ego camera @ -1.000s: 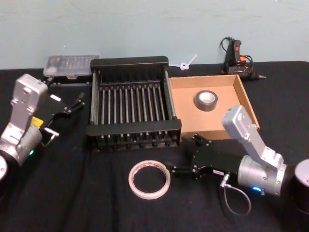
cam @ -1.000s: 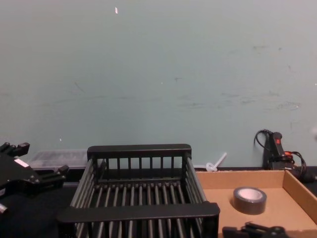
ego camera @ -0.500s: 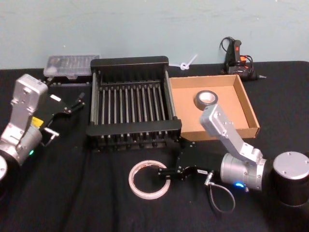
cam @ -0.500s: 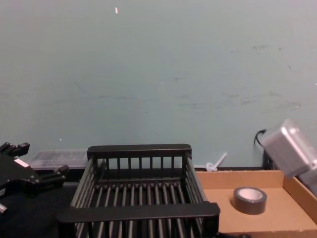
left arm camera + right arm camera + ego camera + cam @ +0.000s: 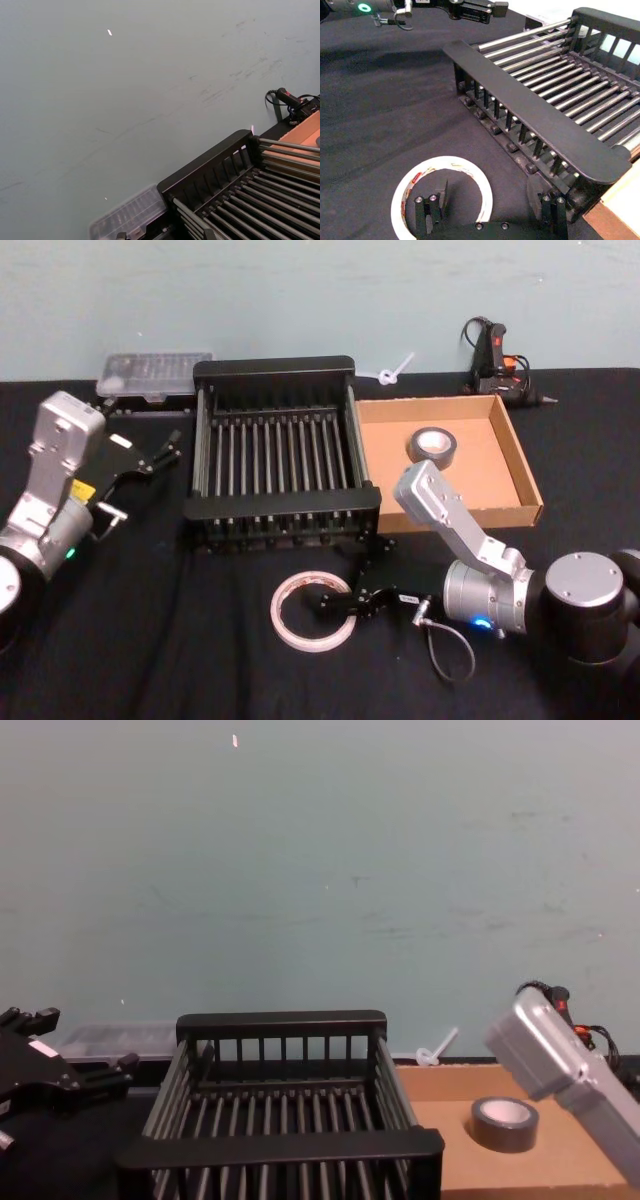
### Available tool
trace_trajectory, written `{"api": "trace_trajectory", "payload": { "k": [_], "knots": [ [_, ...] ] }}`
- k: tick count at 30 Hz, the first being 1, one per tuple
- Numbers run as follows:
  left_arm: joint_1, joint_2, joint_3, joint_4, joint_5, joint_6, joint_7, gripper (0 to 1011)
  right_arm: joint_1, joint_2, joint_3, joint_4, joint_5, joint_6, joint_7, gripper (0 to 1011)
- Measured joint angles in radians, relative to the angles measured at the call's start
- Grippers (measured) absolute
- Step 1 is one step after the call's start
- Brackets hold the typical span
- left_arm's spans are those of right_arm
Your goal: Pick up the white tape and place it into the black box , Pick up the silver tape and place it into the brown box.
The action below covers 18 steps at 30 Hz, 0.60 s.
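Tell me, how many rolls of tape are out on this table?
2. The flat white ring of tape lies on the black cloth in front of the black slatted crate, at the right gripper. The small grey roll of tape sits in the tan cardboard tray.

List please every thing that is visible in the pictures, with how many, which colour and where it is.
white tape: one, white with red marks, flat on the black table in front of the black box
silver tape: one, grey, inside the brown box
black box: one, black, table centre
brown box: one, tan, right of the black box
clear plastic case: one, transparent, behind the black box's left corner
glue gun: one, black and red, far right by the wall
right gripper: open, one finger inside the white tape's ring
left gripper: open, idle left of the black box
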Motion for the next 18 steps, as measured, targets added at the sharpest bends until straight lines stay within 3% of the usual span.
{"api": "trace_trajectory", "payload": {
  "k": [18],
  "knots": [
    [0.0,0.0,0.0,0.0,0.0,0.0,0.0,1001,0.012,-0.012,-0.017,0.023,-0.008,0.027,-0.005,1002]
  ]
}}
